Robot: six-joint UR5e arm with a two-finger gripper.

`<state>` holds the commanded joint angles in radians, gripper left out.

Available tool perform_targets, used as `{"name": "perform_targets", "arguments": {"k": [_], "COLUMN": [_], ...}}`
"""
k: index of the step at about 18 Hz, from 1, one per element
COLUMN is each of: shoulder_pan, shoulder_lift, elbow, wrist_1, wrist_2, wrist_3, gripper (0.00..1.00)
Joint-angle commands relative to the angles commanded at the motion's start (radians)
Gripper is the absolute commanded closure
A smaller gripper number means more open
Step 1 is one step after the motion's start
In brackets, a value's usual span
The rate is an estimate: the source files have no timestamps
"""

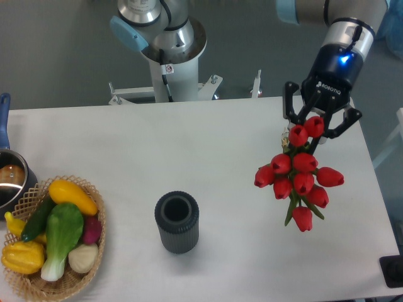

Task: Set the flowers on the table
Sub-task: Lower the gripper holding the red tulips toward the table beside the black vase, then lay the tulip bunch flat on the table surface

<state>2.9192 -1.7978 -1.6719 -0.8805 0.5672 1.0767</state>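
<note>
Table (189,157): vase (177,222) near front centre. Basket (31,286) of vegetables (60,233) at front left corner; pot (11,182) just behind it at left edge. Flowers (301,179) at right side, directly below gripper (320,129). Arm base (167,50) behind the far edge.

The arm (343,19) is silver with pale-blue joint caps, a blue-lit black wrist marked ROBOTIQ, and black fingers (291,100).

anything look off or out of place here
Only the flowers: the gripper has them over the right side of the table, blooms downward, away from the vase.
</note>
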Motion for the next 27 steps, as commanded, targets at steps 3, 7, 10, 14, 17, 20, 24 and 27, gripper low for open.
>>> {"name": "perform_targets", "arguments": {"k": [3,7,10,14,17,20,24,27], "shoulder_pan": [-0.018,-0.064,-0.089,-0.133,-0.137,-0.166,-0.186,-0.195], "shoulder_lift": [-0.029,-0.066,-0.084,-0.110,-0.120,-0.127,-0.144,-0.156], "elbow": [-0.009,-0.003,-0.005,-0.011,-0.022,-0.042,-0.049,-0.051], "wrist_1": [0.000,0.003,0.002,0.002,0.000,0.002,0.000,0.002], "wrist_2": [0.057,0.141,0.224,0.296,0.299,0.364,0.391,0.393], "wrist_3": [0.066,0.094,0.104,0.112,0.114,0.141,0.143,0.141], "gripper": [0.60,0.60,0.60,0.60,0.60,0.60,0.58,0.53]}}
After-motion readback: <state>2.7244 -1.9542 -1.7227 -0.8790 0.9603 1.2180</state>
